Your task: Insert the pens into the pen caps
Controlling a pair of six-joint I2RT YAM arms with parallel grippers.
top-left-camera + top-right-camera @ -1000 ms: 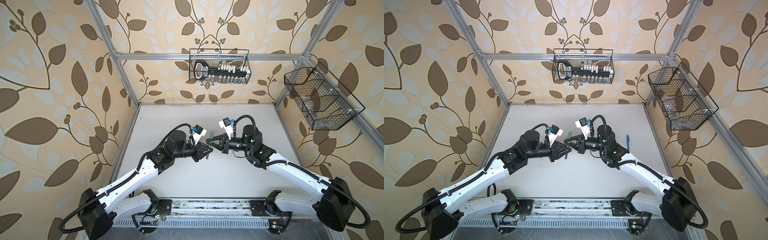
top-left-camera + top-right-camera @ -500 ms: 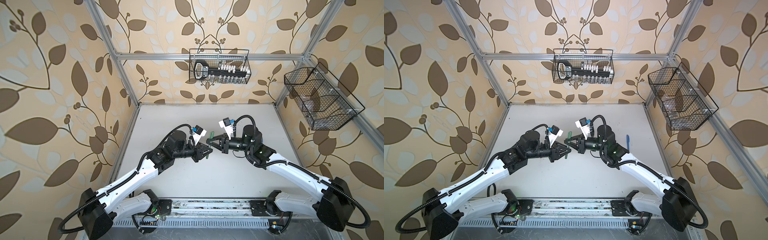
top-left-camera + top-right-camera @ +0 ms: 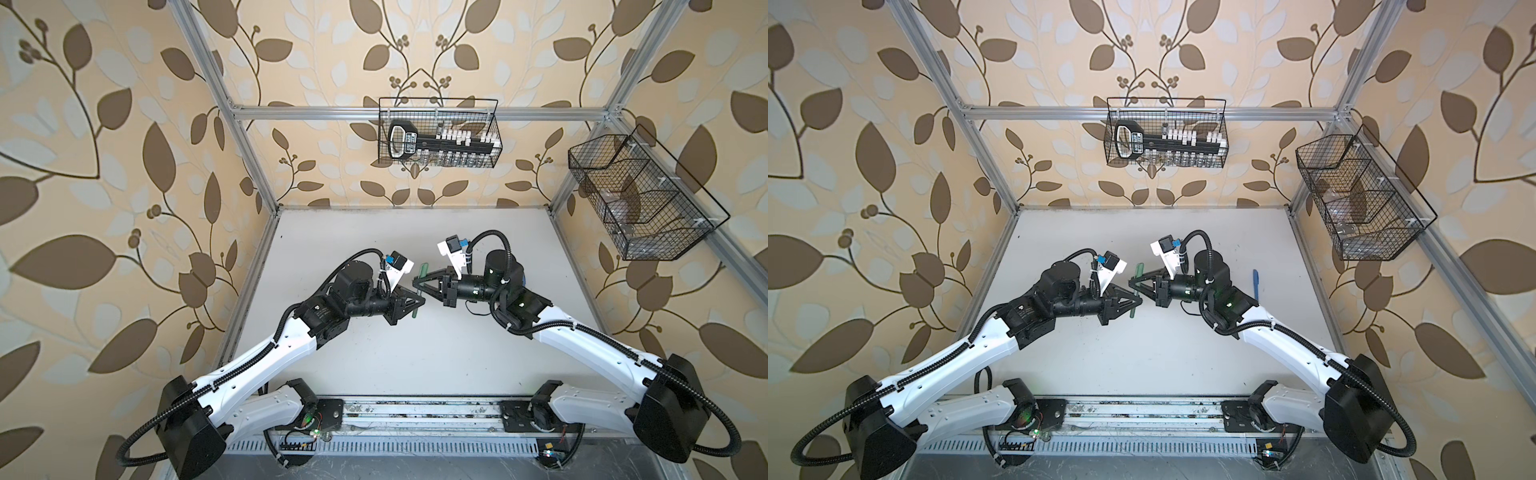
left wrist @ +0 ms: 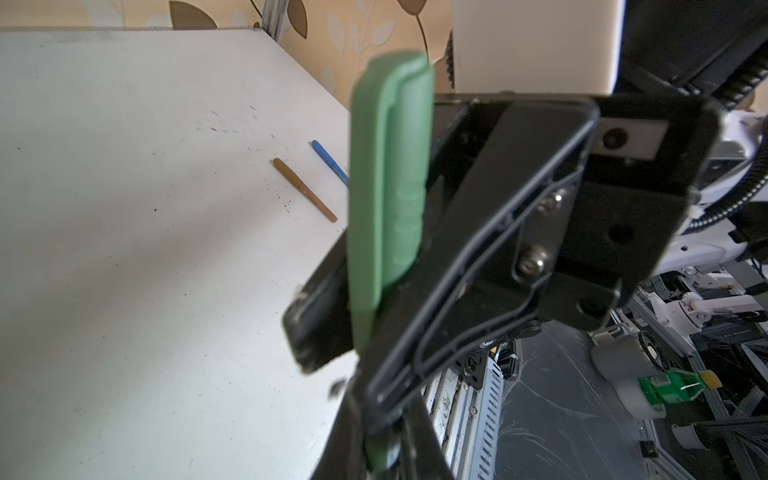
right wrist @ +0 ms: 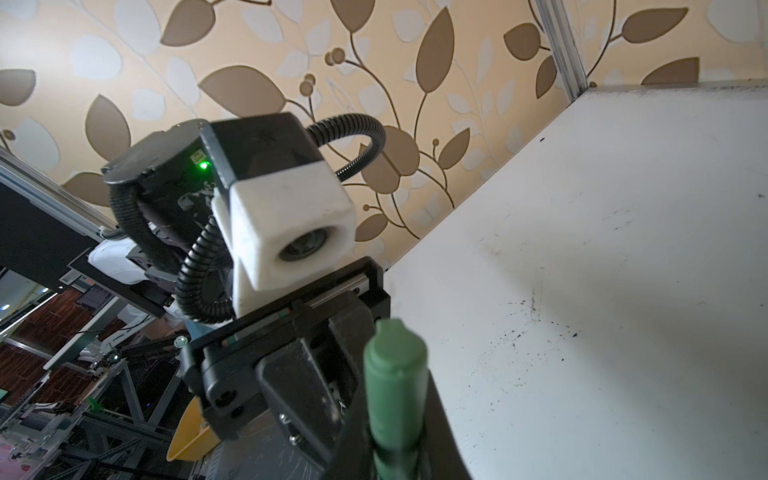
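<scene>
Dark green pen (image 3: 415,312) was pinched by left gripper (image 3: 420,302), green clipped cap (image 4: 386,187) by right gripper (image 3: 415,283); skew could cause jamming.

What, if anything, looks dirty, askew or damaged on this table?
Dark specks and smears pepper the white table, odd on an otherwise plain surface. The brown pen and blue pen lie roughly parallel, apart.

End effectors closed: left (image 3: 417,303), right (image 3: 415,282)

top views: high overhead, same table (image 3: 415,353) | wrist views: close, facing each other
</scene>
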